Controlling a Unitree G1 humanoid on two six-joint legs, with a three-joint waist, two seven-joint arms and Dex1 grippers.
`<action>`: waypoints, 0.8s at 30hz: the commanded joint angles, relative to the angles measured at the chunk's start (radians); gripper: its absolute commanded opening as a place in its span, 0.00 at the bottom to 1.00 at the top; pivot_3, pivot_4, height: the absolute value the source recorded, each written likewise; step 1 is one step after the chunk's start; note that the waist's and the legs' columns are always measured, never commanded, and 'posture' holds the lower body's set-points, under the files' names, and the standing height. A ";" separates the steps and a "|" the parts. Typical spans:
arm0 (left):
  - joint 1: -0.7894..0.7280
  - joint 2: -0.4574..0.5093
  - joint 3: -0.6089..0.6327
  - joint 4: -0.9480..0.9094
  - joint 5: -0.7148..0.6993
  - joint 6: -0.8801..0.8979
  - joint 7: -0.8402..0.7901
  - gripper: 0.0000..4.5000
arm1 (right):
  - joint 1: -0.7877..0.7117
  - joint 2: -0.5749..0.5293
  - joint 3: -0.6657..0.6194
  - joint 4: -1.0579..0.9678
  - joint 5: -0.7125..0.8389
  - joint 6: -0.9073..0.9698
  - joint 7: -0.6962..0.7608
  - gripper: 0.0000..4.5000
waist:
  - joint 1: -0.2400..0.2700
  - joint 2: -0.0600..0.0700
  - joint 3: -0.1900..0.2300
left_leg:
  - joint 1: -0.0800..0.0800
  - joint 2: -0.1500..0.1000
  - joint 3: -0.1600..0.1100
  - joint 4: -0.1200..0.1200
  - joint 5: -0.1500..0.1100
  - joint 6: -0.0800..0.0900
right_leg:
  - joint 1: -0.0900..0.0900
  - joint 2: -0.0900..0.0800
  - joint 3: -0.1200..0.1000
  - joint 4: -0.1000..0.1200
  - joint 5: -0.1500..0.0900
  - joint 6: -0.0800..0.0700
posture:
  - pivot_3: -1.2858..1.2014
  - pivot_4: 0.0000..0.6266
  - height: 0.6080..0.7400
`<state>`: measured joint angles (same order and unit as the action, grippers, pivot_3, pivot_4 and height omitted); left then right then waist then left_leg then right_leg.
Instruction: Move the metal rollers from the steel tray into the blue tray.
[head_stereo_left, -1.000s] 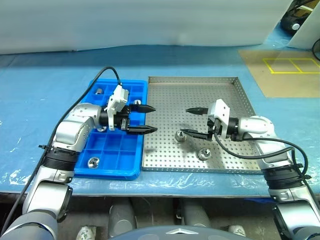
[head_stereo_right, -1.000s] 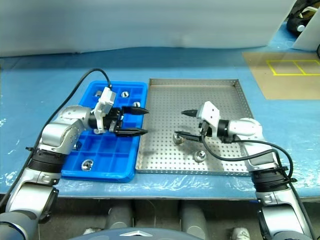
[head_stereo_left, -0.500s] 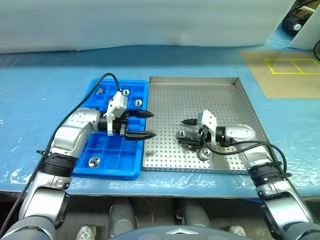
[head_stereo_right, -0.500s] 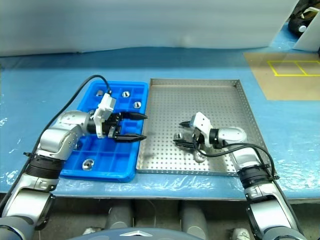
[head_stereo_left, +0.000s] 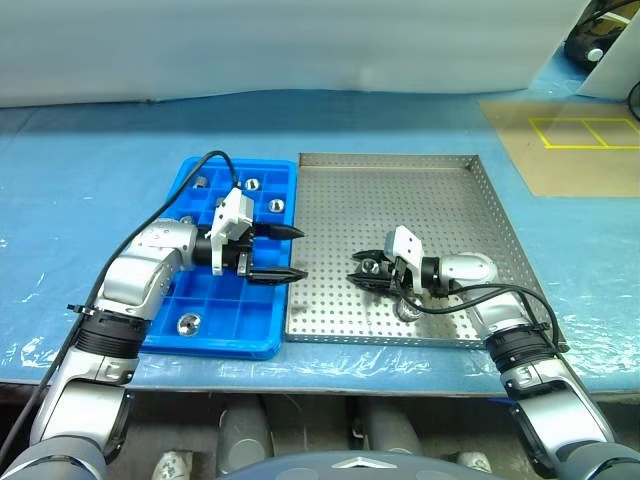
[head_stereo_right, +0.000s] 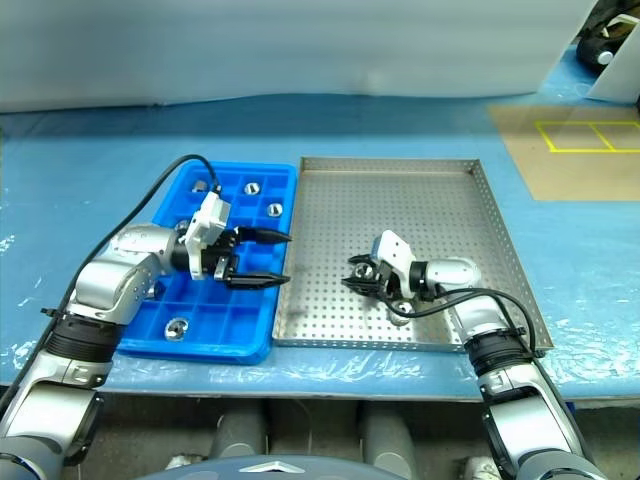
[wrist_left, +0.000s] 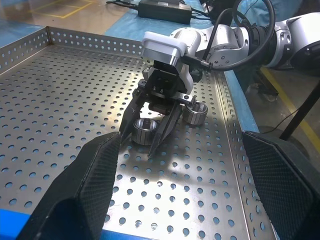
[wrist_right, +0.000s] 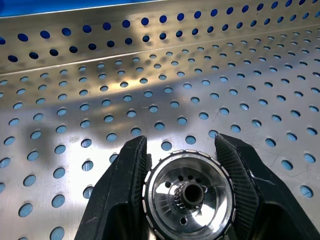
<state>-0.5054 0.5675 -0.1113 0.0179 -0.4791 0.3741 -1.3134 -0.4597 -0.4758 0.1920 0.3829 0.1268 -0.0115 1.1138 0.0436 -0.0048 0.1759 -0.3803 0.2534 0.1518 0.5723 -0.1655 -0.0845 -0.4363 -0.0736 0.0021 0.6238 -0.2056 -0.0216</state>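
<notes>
The steel tray (head_stereo_left: 400, 195) lies in the middle, with the blue tray (head_stereo_left: 215, 300) against its left rim. My right gripper (head_stereo_left: 362, 270) is low over the steel tray's floor and shut on a metal roller (wrist_right: 190, 196). That roller rests on the perforated floor, and both fingers (wrist_right: 125, 185) press its sides. A second roller (head_stereo_left: 408, 311) lies just beside the right gripper, near the tray's front rim. My left gripper (head_stereo_left: 300, 251) hangs open and holds nothing over the blue tray's right edge, pointing toward the steel tray. Several rollers (head_stereo_left: 187, 323) sit in blue compartments.
Both trays rest on a table under a blue plastic sheet (head_stereo_left: 90, 160). A brown board with yellow tape (head_stereo_left: 575, 140) lies at the far right. A black cable (head_stereo_left: 215, 160) arcs over the blue tray from the left wrist.
My right gripper has sunk to the steel tray's floor and shut on the roller it hovered over. The left gripper has stayed open in much the same place.
</notes>
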 joint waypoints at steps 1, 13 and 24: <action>-0.006 0.012 0.009 -0.027 0.002 -0.008 0.001 0.91 | -0.024 -0.002 -0.009 0.013 -0.010 -0.028 -0.009 0.38 | 0.000 0.000 0.000 | 0.000 0.000 0.000 0.000 0.000 0.000 | 0.000 0.000 0.000 0.000 0.000 0.000 | 0.48 0.24 1.00; -0.023 0.133 0.172 -0.054 -0.048 0.037 0.064 0.91 | -0.194 0.085 -0.013 -0.109 0.065 0.042 0.003 0.38 | -0.004 0.000 0.000 | 0.000 0.002 0.000 -0.001 0.000 -0.001 | -0.002 0.002 0.000 0.002 0.000 0.000 | 0.52 0.24 1.00; 0.201 0.253 0.386 -0.260 -0.106 0.121 0.201 0.91 | -0.391 0.296 0.076 0.132 0.036 -0.103 0.105 0.38 | 0.040 0.000 0.000 | -0.004 0.002 -0.001 -0.003 0.000 -0.001 | -0.003 0.000 -0.004 -0.001 -0.001 -0.001 | 0.61 0.24 1.00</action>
<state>-0.3123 0.8016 0.2161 -0.1753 -0.5551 0.4812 -1.1389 -0.8172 -0.1974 0.2648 0.5065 0.1565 -0.0707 1.2041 0.0836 -0.0047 0.1761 -0.3854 0.2554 0.1501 0.5695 -0.1649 -0.0859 -0.4402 -0.0734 -0.0019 0.6228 -0.2061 -0.0226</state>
